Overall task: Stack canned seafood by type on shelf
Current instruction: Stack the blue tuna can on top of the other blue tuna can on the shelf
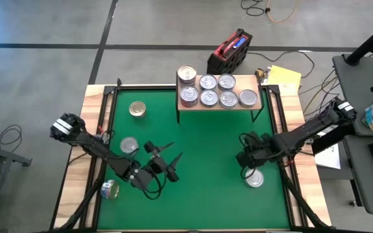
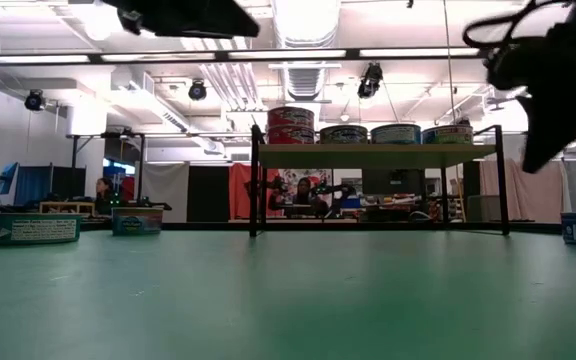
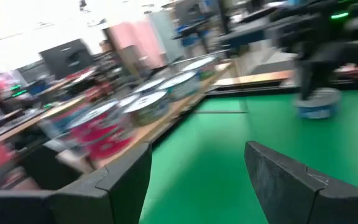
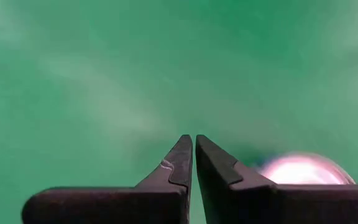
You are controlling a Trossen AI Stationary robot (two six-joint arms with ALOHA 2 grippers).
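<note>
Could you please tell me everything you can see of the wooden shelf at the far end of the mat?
The shelf is a small rectangular light-wood board on thin black legs, standing level at the mat's far edge, slightly right of centre. It carries tins in two rows; at its left end they are stacked two high. Nothing else touches it; both grippers are well away.
</note>
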